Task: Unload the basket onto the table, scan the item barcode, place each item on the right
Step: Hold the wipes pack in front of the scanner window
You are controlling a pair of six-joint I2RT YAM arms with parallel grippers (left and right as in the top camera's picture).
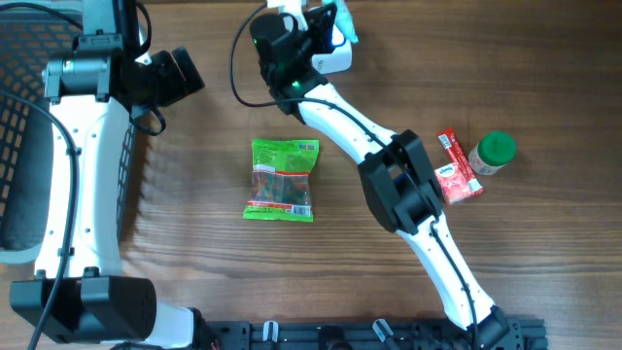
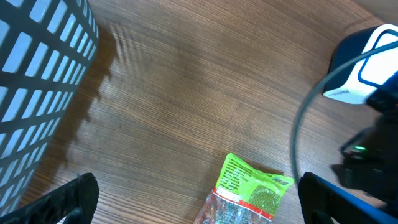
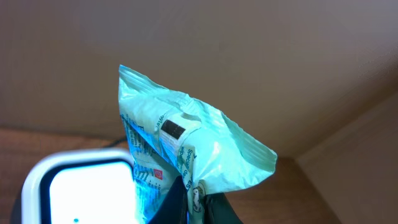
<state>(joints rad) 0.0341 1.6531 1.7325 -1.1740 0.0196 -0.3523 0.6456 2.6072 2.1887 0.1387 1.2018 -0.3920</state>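
From above, two arms reach over one wooden table (image 1: 194, 194). The left tool (image 1: 183, 74) hangs over bare wood beside one black mesh basket (image 1: 19, 107) at the left edge; its fingers are hard to make out from here. The right tool (image 1: 321, 27) is at the far edge of the table and grips one pale teal packet (image 1: 346, 27), raised just beside one white scanner (image 1: 337, 61). Three more goods lie on the table. One green snack bag (image 1: 282, 180) is flat in the middle. One red packet (image 1: 457, 167) is to the right, with one green-capped jar (image 1: 493, 154) touching or just beside it.

From the left wrist, the left tool (image 2: 199, 204) is wide open and holds nothing, with a dark fingertip at each lower corner. Between them shows the top of the green snack bag (image 2: 249, 193). The basket (image 2: 37, 62) fills the upper left and the scanner (image 2: 373, 62) the upper right.

From the right wrist, the right tool (image 3: 189, 208) is closed on the bottom edge of the pale teal packet (image 3: 186, 149), which stands upright and crumpled. One dark printed block (image 3: 174, 129) shows on its face, too small to read. The scanner (image 3: 81, 186) glows at lower left, just beside the packet.
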